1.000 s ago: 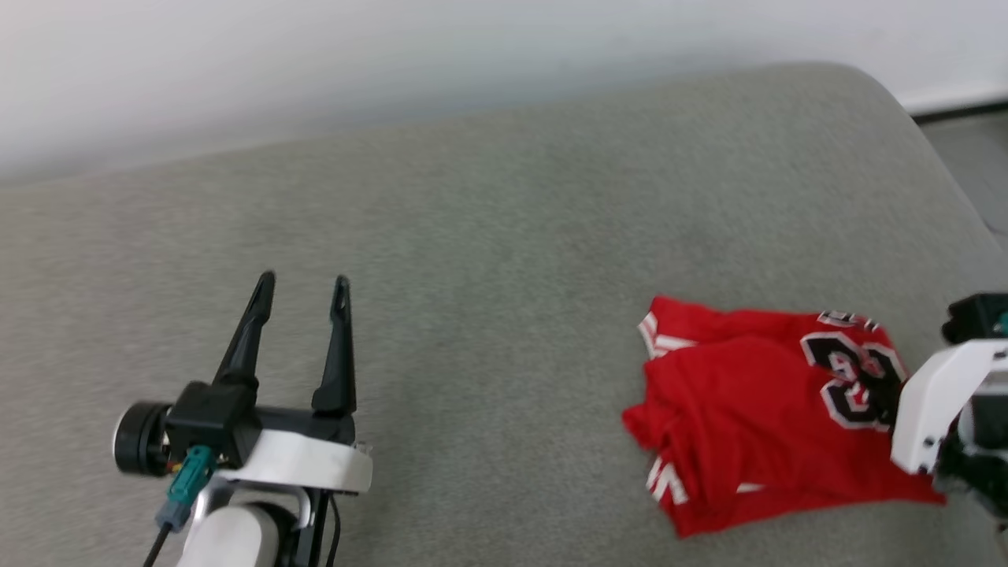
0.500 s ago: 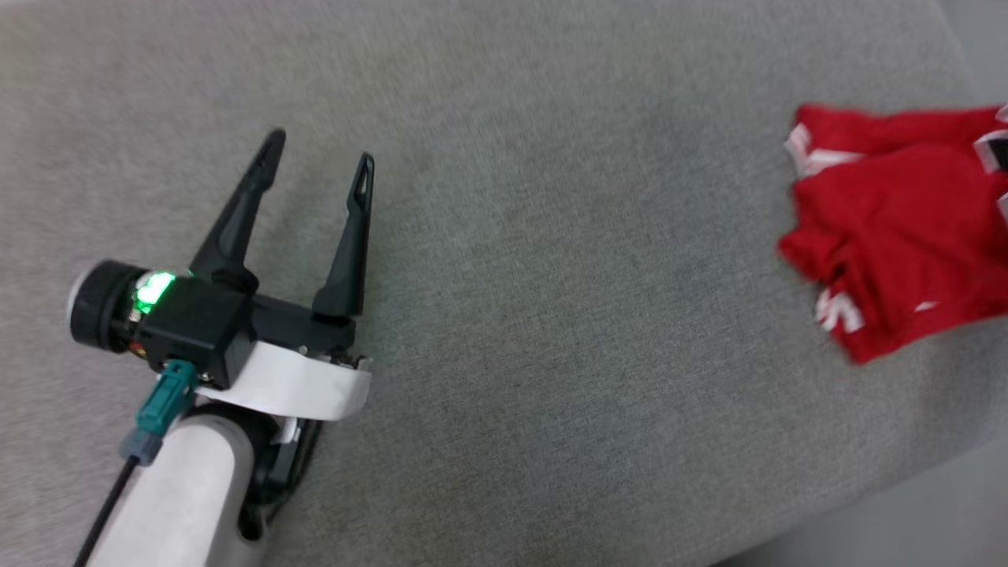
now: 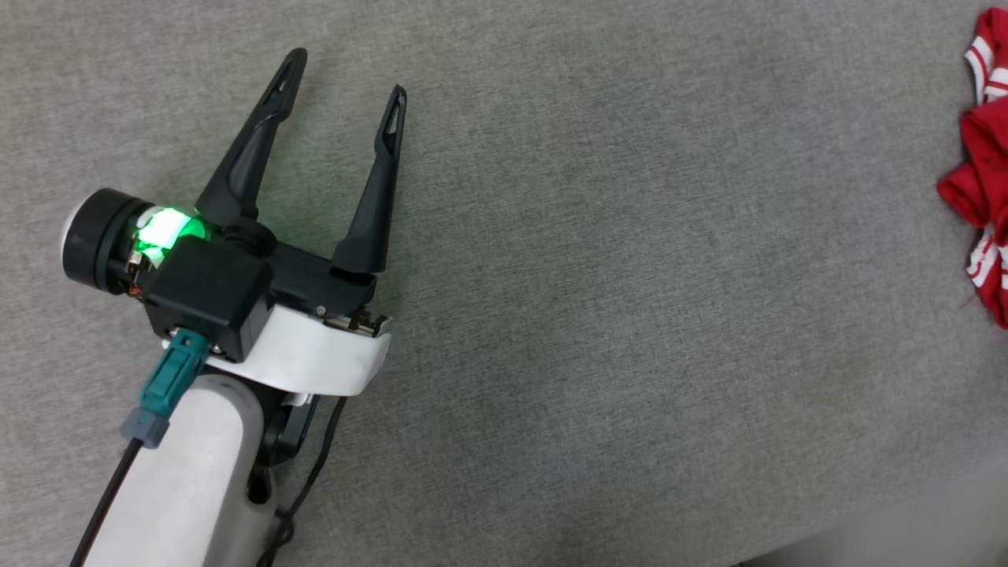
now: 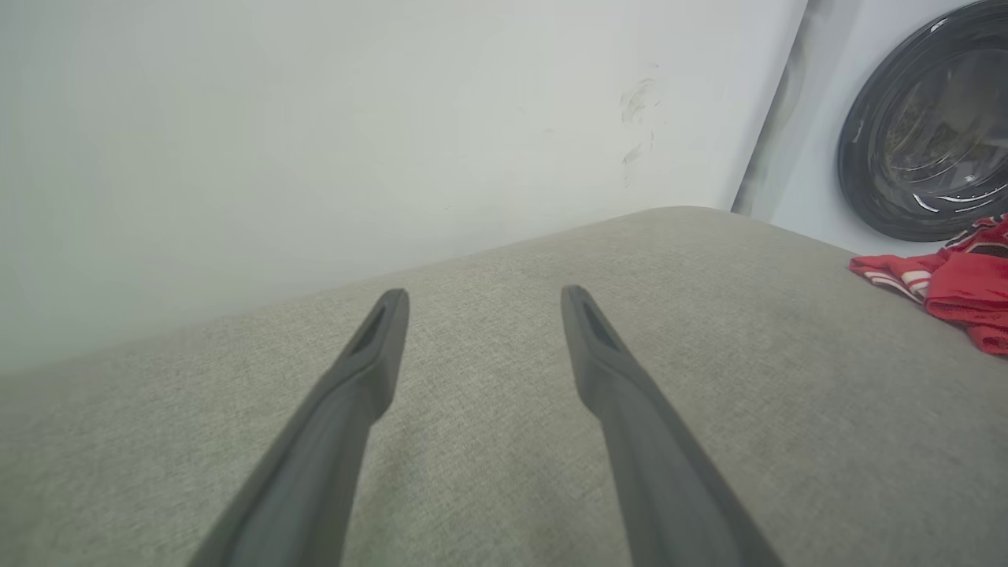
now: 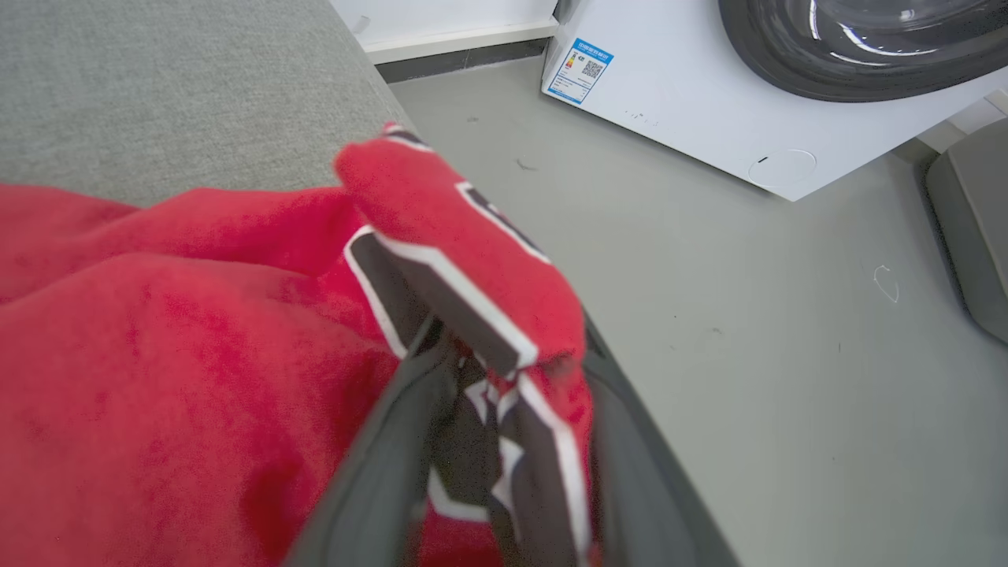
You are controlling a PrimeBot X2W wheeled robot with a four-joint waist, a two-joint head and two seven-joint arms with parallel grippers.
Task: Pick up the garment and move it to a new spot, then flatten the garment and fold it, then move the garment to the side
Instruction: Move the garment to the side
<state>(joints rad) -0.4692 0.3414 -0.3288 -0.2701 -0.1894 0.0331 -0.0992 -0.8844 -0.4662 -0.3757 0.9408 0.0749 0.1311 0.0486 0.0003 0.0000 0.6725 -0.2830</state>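
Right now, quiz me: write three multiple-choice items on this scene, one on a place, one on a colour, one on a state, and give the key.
1. Where does the garment lie in the head view?
A) at the right edge
B) in the top left corner
C) dead centre

2. What is the garment's main colour?
A) blue
B) red
C) yellow

3. How does the left gripper stand?
A) shut on cloth
B) shut, empty
C) open, empty, above the grey cushion

Key:
1 A, the cloth sits at that view's right border, well apart from the left gripper.
2 B, it is red with white striped trim.
3 C, its two fingers are spread, with bare cushion between them.
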